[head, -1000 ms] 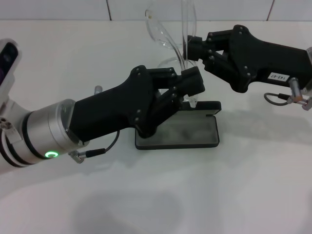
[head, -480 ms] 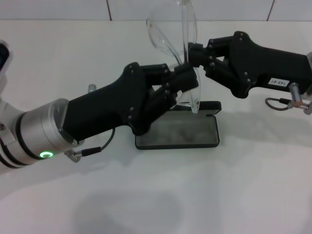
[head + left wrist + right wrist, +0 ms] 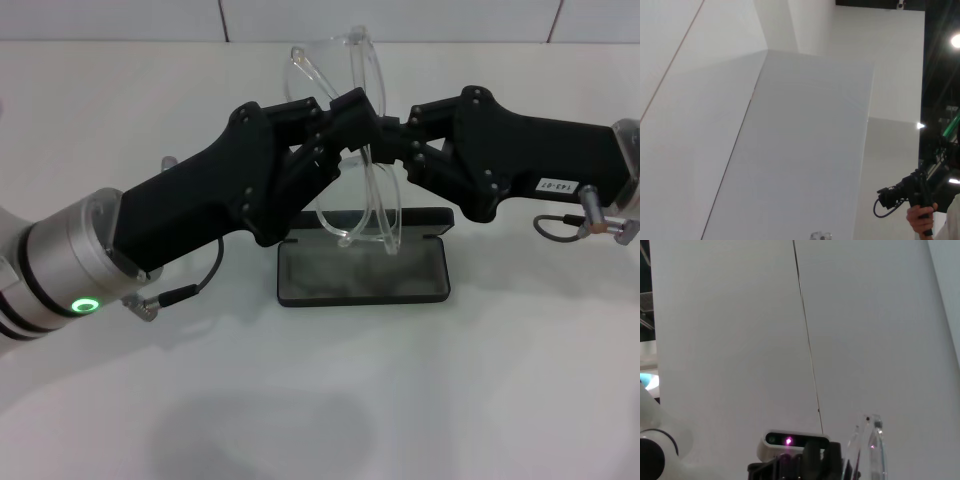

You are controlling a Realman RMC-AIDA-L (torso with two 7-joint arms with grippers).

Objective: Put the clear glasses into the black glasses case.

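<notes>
You have one open black glasses case point(image 3: 362, 272) low in the centre of the head view, lining up; just above it, both grippers meet at frame centre on the single clear glasses point(image 3: 362, 195). The left gripper point(image 3: 352, 112) and right gripper point(image 3: 398, 135) each look clamped on the frame, though the contact is hard to read. Lower it level, lenses over the lining, and release one gripper at a time.

A small white label point(image 3: 553, 186) on the right arm point(image 3: 540, 150) bears dark digits too small to read.
</notes>
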